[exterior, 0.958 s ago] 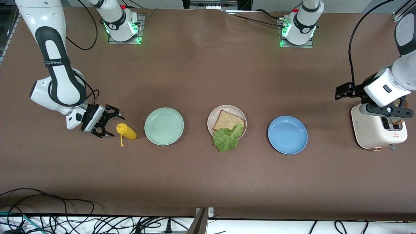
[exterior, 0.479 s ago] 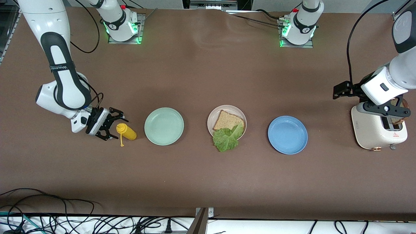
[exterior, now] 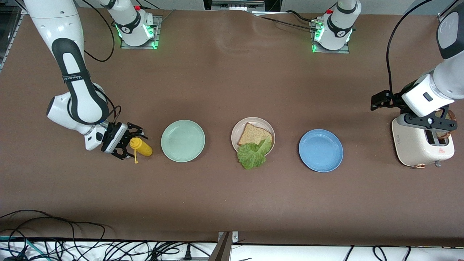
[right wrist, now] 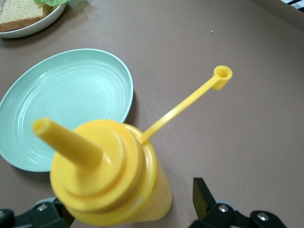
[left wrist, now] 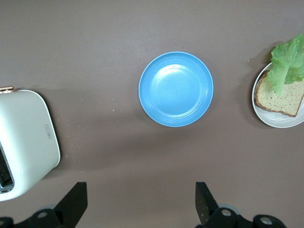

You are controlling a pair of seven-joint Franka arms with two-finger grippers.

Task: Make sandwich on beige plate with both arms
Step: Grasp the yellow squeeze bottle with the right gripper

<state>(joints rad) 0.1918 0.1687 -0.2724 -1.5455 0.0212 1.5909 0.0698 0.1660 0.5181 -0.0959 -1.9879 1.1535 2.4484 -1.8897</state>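
Observation:
The beige plate sits mid-table with one brown bread slice on it. A green lettuce leaf lies on the slice and hangs over the rim nearer the front camera. Both also show in the left wrist view: the slice and the lettuce. A second brown slice stands in the toaster. My left gripper is open and empty over the toaster; it also shows in its wrist view. My right gripper is open, its jaws on either side of the cap end of a yellow squeeze bottle.
The yellow bottle stands upright beside a mint-green plate, its tethered cap sticking out in the air. A blue plate sits between the beige plate and the toaster. Cables run along the table's front edge.
My right gripper has moved toward the yellow bottle and now has its jaws around the cap end. My left arm has shifted slightly over the toaster.

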